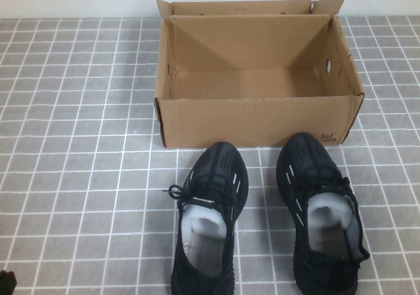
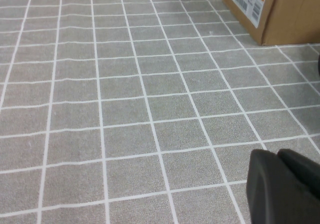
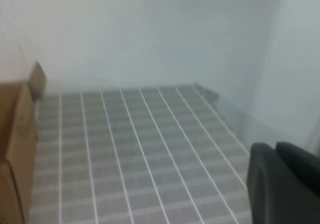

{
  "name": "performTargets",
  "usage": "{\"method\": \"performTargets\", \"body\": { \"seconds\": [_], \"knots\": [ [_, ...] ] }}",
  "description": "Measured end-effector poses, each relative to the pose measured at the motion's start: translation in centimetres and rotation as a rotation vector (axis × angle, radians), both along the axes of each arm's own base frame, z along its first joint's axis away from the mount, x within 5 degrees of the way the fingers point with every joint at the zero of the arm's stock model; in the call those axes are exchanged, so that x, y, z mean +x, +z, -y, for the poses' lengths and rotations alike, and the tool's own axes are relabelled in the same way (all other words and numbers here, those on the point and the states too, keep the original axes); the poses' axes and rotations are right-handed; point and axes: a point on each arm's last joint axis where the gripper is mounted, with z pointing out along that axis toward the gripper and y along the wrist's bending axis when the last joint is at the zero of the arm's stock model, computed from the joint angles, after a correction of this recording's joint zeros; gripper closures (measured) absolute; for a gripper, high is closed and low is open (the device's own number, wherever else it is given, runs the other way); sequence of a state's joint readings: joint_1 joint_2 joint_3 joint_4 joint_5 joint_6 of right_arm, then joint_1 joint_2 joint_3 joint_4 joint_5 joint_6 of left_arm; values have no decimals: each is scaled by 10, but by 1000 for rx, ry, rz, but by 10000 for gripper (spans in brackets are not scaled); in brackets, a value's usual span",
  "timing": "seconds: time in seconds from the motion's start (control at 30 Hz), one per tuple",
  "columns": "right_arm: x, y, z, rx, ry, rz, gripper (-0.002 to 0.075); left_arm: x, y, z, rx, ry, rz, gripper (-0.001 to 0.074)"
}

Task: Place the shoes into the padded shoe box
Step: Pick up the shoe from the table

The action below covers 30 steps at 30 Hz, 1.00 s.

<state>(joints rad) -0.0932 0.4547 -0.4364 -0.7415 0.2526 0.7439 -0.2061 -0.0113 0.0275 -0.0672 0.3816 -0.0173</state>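
Cardboard shoe box is sitting open in the upper centre of the high view on the grey tiled table, flaps standing up along its far edge, interior showing bare cardboard, a small dark print at the lower right corner of its front wall. The shoes are lying just in front of it, toes pointing toward the box, side by side but apart: left shoe in the lower centre of the frame, its toe close to the box front without touching, laces trailing off to its left; right shoe in the lower right, toe nearly meeting the box's front wall. Both are showing pale lining at the opening and white dash marks on the sides. Left gripper is showing as a dark shape in the lower right of the left wrist view, hanging over bare tiles, a corner of the box with an orange-and-white label in that frame's upper right; cannot tell how its fingers stand. Right gripper is sitting in the lower right of the right wrist view, box edge at the left of the frame; finger state likewise cannot be told.
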Motion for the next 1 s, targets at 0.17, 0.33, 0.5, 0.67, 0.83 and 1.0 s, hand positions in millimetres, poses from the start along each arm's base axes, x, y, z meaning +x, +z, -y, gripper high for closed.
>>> {"method": "performTargets", "body": {
  "seconds": [0.17,0.33,0.5,0.67,0.83,1.0],
  "knots": [
    [12,6,-3,-17,20,-157,734,0,0,0,0,0,0,739],
    [26,-2,-22,-45,198,-290,734,0,0,0,0,0,0,739],
    [36,-20,-54,-69,457,-452,734,0,0,0,0,0,0,739],
    [42,-35,-82,-104,663,-609,734,0,0,0,0,0,0,739],
    [51,-30,-103,-154,774,-746,734,0,0,0,0,0,0,739],
    [66,-17,-119,-258,874,-786,734,0,0,0,0,0,0,739]
  ]
}}
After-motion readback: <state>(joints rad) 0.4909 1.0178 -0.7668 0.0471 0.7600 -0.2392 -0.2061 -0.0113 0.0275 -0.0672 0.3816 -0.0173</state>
